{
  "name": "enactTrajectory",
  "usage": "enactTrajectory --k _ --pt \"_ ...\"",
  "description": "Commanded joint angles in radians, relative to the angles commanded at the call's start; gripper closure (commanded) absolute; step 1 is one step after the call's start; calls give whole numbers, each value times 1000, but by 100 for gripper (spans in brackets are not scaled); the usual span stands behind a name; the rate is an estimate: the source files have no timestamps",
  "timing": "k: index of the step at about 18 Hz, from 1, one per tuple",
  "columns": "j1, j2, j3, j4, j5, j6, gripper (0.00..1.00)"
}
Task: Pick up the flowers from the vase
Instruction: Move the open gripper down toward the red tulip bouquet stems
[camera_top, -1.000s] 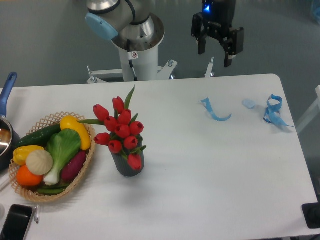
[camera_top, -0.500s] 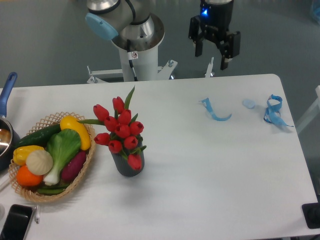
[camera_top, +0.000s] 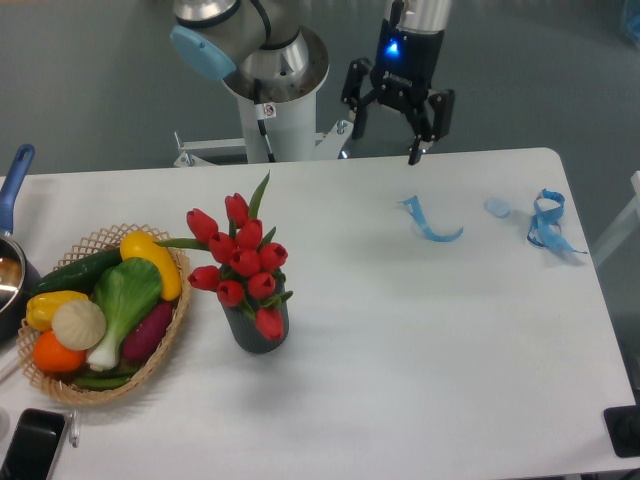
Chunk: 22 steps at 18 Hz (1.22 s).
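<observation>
My gripper (camera_top: 388, 130) hangs above the tabletop's (camera_top: 420, 340) far edge with its fingers apart and empty, well away from the flowers (camera_top: 240, 262), which stand in the vase (camera_top: 258, 328) just beside the basket (camera_top: 160, 345). I judge the main risk is closing on the soft red heads instead of the bundled stems, or dragging the small vase over. Its dark ribbed cylinder looks light, and the leaves splay unevenly.
</observation>
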Motion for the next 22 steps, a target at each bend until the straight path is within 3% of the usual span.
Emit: enactTrajectory --k 3,6,10,15,22 --pt "-5 -21 -6 41 -15 -2 0" --pt "-29 -58 -6 45 -92 -3 0" --pt "-69 -104 -5 48 -103 -2 0" --pt "-133 -195 5 133 -162 -37 0" --pt "-144 -233 -2 160 -277 -89 0"
